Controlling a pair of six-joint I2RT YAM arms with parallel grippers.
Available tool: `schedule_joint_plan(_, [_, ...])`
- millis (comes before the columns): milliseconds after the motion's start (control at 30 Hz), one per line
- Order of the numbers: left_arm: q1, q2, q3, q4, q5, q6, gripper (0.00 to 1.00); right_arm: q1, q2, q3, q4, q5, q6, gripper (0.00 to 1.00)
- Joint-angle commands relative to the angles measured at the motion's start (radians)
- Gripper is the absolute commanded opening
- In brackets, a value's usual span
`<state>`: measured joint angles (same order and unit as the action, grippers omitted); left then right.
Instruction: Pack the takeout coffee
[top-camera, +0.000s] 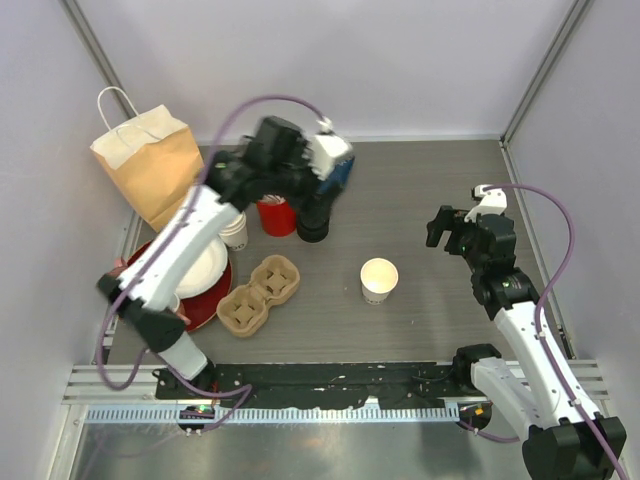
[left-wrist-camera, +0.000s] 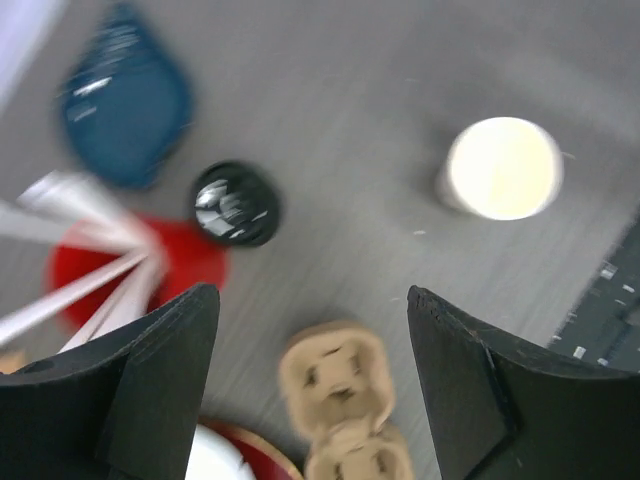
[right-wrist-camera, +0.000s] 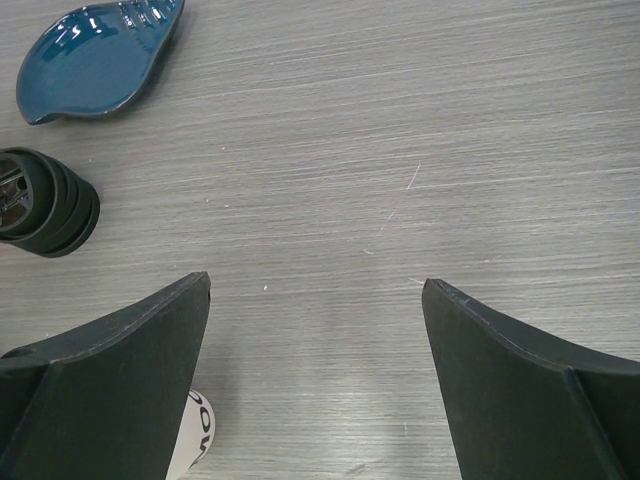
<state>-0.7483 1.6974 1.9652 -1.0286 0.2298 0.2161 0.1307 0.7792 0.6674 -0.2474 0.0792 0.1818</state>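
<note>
An uncovered cream-white paper cup (top-camera: 379, 279) stands open-topped in the middle of the table; it also shows in the left wrist view as the cup (left-wrist-camera: 503, 168). A stack of black lids (top-camera: 313, 225) sits beside a red cup of white sticks (top-camera: 277, 216). A second white cup (top-camera: 235, 231) is partly hidden by the left arm. The cardboard cup carrier (top-camera: 260, 293) lies empty at front left. My left gripper (left-wrist-camera: 312, 305) hangs open and empty high above the carrier (left-wrist-camera: 335, 385) and the lids (left-wrist-camera: 235, 203). My right gripper (right-wrist-camera: 315, 290) is open over bare table, right of the cup.
A brown paper bag (top-camera: 140, 165) stands at the back left. A blue dish (top-camera: 340, 165) lies behind the lids. A red plate (top-camera: 212, 295) carrying white crockery sits at the left edge. Frame posts rise at the back corners.
</note>
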Motion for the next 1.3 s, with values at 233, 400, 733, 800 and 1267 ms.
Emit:
schedule_joint_plan(233, [0.519,-0.269,-0.308,0.018,-0.11,0.011,0.75,-0.003,0.025,0.015,0.023,-0.038,-0.018,0.92])
schedule_joint_plan(400, [0.667,-0.151,-0.339,0.081,-0.118,-0.007,0.62,-0.003,0.005,0.005,0.022,-0.027,-0.018,0.92])
schedule_joint_plan(733, [0.705,-0.015,-0.35,0.156,-0.152,-0.004,0.55,-0.005,0.002,-0.003,0.025,-0.027,-0.019,0.92])
schedule_joint_plan(800, [0.705,0.019,-0.344,0.157,-0.164,-0.003,0.54,-0.005,-0.001,-0.005,0.026,-0.025,-0.018,0.92])
schedule_joint_plan(1267, [0.707,0.044,-0.345,0.15,-0.167,0.005,0.0,-0.005,-0.006,-0.006,0.027,-0.018,-0.018,0.92])
